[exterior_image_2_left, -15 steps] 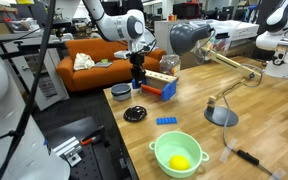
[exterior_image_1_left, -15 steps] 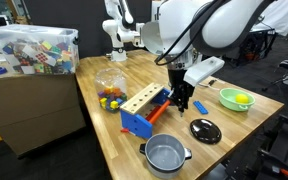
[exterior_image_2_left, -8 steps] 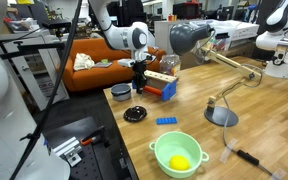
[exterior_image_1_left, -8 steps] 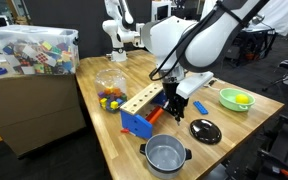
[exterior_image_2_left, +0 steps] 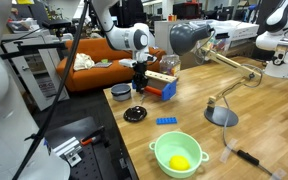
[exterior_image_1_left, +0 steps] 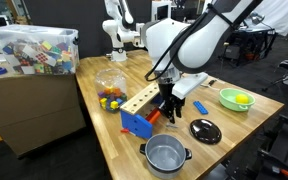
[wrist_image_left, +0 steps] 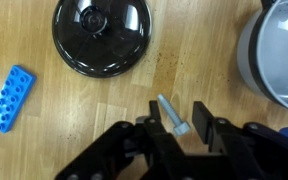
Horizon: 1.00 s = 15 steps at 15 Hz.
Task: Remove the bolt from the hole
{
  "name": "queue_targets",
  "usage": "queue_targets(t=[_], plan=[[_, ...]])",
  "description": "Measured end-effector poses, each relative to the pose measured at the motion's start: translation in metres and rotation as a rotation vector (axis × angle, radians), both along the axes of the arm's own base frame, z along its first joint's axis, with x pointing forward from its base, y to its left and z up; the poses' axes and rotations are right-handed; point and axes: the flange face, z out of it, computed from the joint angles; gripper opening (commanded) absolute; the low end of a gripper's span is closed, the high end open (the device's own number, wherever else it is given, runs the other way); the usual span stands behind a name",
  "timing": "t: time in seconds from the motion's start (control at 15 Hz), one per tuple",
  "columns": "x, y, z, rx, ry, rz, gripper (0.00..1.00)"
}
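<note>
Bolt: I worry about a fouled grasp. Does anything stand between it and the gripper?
Nothing visible does. In the wrist view the bolt lies below the fingers of the gripper; the black lid, blue brick and pot sit clear of it.

The gripper (wrist_image_left: 181, 122), opening with the bolt (wrist_image_left: 170, 113) below its fingers, has bare desk (wrist_image_left: 94, 120) beneath it. The lid (wrist_image_left: 102, 35) lies close ahead. The pot (wrist_image_left: 284, 50) crowds one side and a blue block (wrist_image_left: 9, 97) lies on the other. In an exterior view the holed box (exterior_image_1_left: 136, 103) stands just beside the gripper and the bowl (exterior_image_1_left: 236, 98) is well apart.
</note>
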Motion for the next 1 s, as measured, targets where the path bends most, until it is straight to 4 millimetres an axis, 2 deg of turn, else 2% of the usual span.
queue_targets(t=[0.07,0.2,0.33,0.4,0.67,0.87,1.0], plan=[[0.000,0.000,0.000,0.005,0.003,0.002,0.38],[0.000,0.000,0.000,0.013,0.011,-0.002,0.41],[-0.001,0.000,0.000,0.020,0.019,-0.010,0.57],[0.000,-0.001,0.000,0.023,0.022,-0.015,0.71],[0.001,-0.003,0.000,0.032,0.028,-0.036,0.97],[0.004,-0.004,0.008,0.043,0.017,-0.047,1.00],[0.005,-0.003,0.022,0.053,-0.002,-0.049,1.00]])
